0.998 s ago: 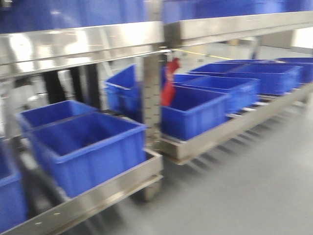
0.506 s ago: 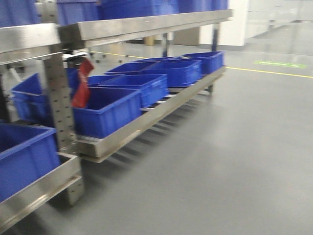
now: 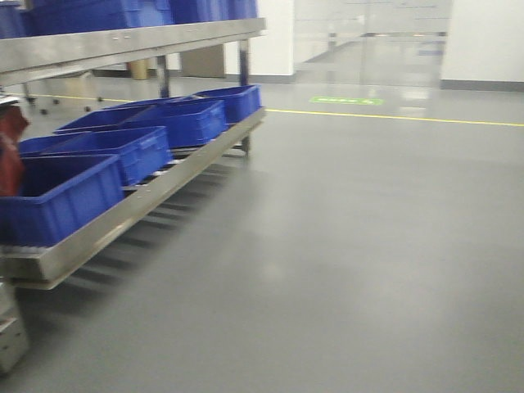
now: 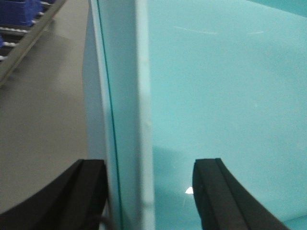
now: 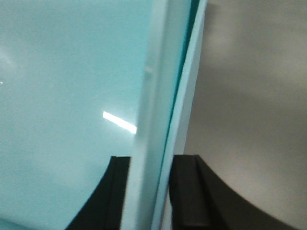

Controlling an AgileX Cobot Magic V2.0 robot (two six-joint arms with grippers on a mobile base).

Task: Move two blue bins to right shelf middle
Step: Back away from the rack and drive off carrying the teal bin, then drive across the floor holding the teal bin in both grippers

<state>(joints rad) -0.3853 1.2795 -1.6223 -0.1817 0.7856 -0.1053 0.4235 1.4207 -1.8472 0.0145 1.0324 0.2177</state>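
Note:
A bin, pale teal in both wrist views, is carried between my arms and does not show in the front view. In the left wrist view its side wall [image 4: 127,96] runs between the fingers of my left gripper [image 4: 148,165]. The wall lies against the left finger [image 4: 88,191], while the right finger [image 4: 216,191] stands well apart inside the bin. My right gripper [image 5: 152,160] is shut on the opposite wall [image 5: 158,96], a finger tight on either side. More blue bins [image 3: 61,192] [image 3: 115,151] [image 3: 184,119] line the low steel shelf [image 3: 164,184] at left.
An upper steel shelf [image 3: 123,41] carries more blue bins [image 3: 90,12]. A red tag [image 3: 10,151] hangs at the left edge above a shelf post foot [image 3: 10,327]. Grey floor [image 3: 352,246] spreads right, crossed by a yellow line [image 3: 393,117] and a green marking [image 3: 345,101].
The front view has swung right: the shelves and their bins have slid to the left edge, and bare floor now fills most of the frame.

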